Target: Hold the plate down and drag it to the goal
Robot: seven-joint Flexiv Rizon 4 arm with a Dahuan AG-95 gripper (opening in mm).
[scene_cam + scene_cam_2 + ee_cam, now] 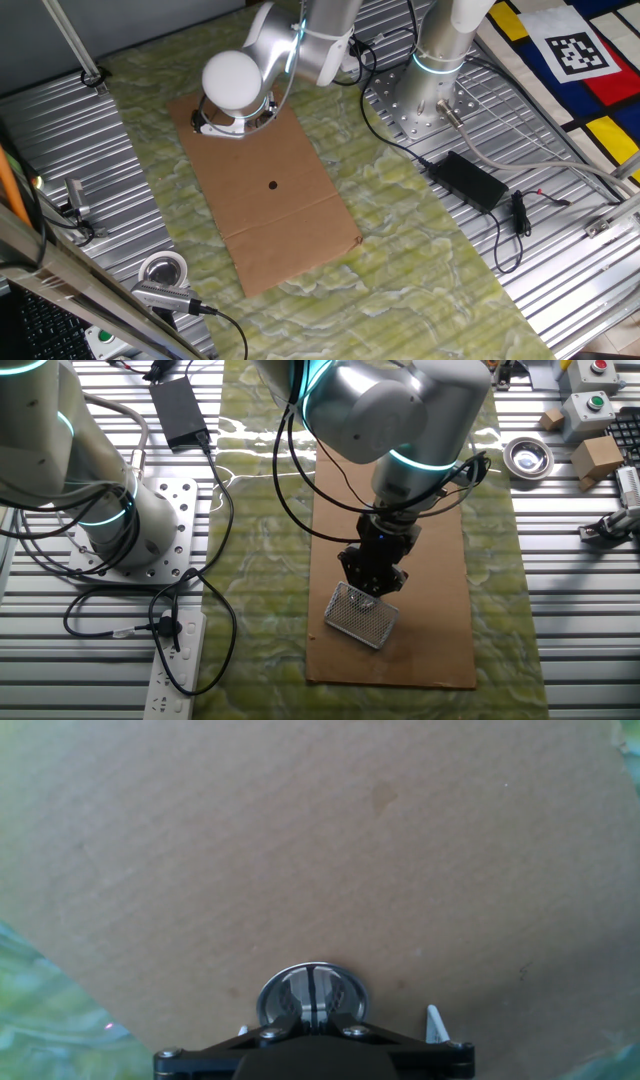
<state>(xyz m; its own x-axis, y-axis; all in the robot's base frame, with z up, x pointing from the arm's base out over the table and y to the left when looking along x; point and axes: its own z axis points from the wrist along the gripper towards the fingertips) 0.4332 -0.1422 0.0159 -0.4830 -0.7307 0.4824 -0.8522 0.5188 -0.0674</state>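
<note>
Now pressing closed gripper [313, 1012] onto plate [312, 990] at 6 o'clock of cardboard [300, 850], fingertips together at plate centre. Advising steady downward pressure, slow dragging toward black dot [273, 184], avoiding slipping.

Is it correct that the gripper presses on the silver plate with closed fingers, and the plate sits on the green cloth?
Not quite. The gripper does press on the plate with closed fingers, but the plate sits on the brown cardboard sheet, not on the green cloth. The hand view shows cardboard all around the plate, with the cloth only at the corners.
</note>
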